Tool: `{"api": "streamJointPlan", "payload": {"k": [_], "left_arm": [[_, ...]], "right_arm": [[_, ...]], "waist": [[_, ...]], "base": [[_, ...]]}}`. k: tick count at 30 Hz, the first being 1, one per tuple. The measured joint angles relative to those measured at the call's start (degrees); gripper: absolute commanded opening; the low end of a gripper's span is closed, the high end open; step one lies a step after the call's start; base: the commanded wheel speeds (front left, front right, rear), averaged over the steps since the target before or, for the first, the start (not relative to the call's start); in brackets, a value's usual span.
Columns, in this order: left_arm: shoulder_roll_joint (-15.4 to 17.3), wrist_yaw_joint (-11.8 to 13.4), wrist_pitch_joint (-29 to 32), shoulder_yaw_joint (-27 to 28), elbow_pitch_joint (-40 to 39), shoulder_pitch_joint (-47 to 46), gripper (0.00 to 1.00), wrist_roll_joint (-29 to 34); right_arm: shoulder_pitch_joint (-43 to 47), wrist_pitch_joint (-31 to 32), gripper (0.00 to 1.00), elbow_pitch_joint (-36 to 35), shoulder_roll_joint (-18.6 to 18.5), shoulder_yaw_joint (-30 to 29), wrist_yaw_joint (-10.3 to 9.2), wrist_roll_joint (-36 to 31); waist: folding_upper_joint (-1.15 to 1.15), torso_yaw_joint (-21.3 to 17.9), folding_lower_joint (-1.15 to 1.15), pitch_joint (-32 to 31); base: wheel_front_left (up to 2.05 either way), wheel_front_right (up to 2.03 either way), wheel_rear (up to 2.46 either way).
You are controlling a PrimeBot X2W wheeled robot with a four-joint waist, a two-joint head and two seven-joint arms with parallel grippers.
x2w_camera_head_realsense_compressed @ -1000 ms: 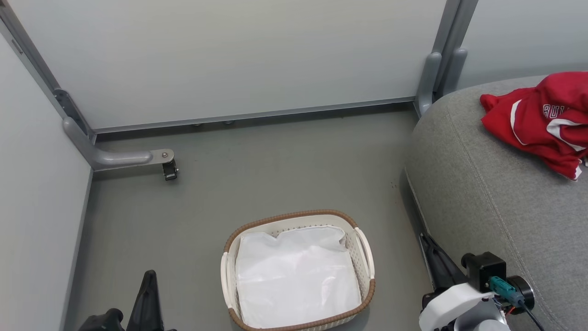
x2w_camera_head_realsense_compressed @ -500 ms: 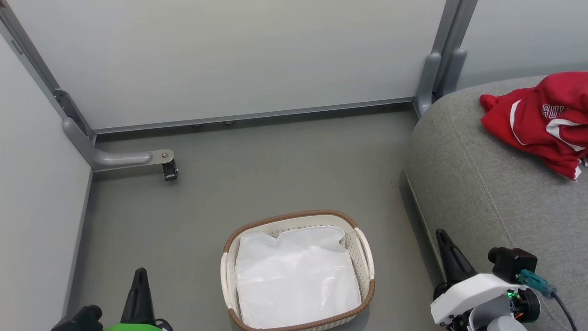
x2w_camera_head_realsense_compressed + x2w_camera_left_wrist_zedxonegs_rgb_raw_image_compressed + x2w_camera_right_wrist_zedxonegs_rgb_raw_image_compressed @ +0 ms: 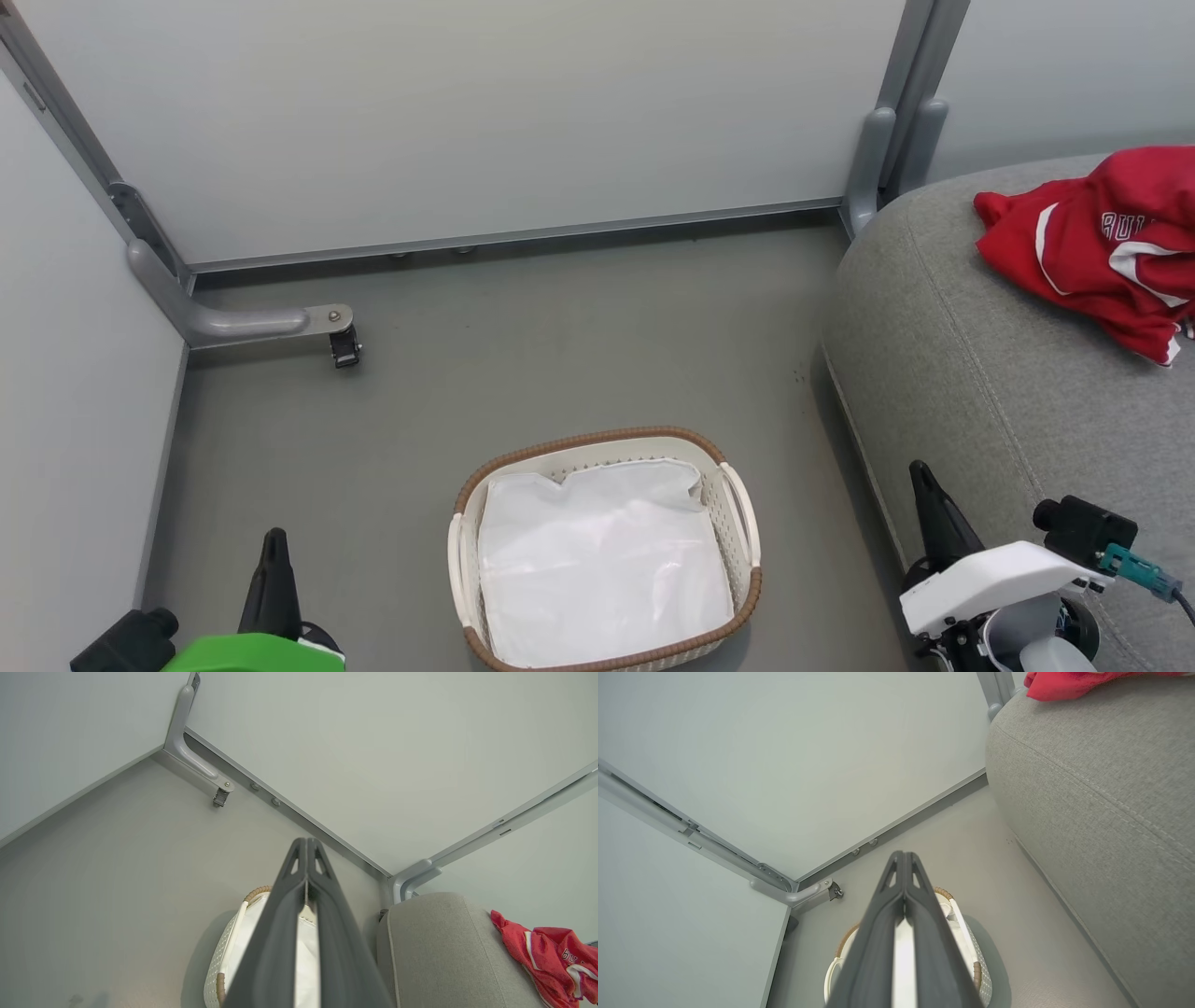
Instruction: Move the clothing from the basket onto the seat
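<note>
The left gripper (image 3: 274,543) pointed up at the near left, over the floor (image 3: 560,336), its fingers pressed together. The right gripper (image 3: 920,472) stood likewise beside the seat (image 3: 971,392), tips touching. The clothing (image 3: 1088,252) lay on the seat's far right, well apart from the basket (image 3: 597,438), which held a white sheet (image 3: 602,560).

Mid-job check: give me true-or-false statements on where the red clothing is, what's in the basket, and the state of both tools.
1. The red clothing lies on the seat. True.
2. A white sheet lies in the basket. True.
3. The basket stands on the seat. False: it stands on the floor beside the seat.
4. The left tool is open. False: its fingers are together, holding nothing.
5. The right tool is shut and empty. True.
</note>
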Motion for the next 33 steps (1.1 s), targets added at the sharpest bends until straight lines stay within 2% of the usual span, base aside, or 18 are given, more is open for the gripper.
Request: {"api": "streamJointPlan", "payload": {"k": [33], "left_arm": [[0.0, -1.0, 6.0, 2.6, 0.3, -4.2, 0.00, -20.9]], "right_arm": [[-0.5, 5.8, 0.00, -1.6, -0.4, -3.8, -0.01, 23.9]], "waist": [[0.00, -0.1, 0.00, -0.1]], "base": [[0.00, 0.00, 0.00]]}}
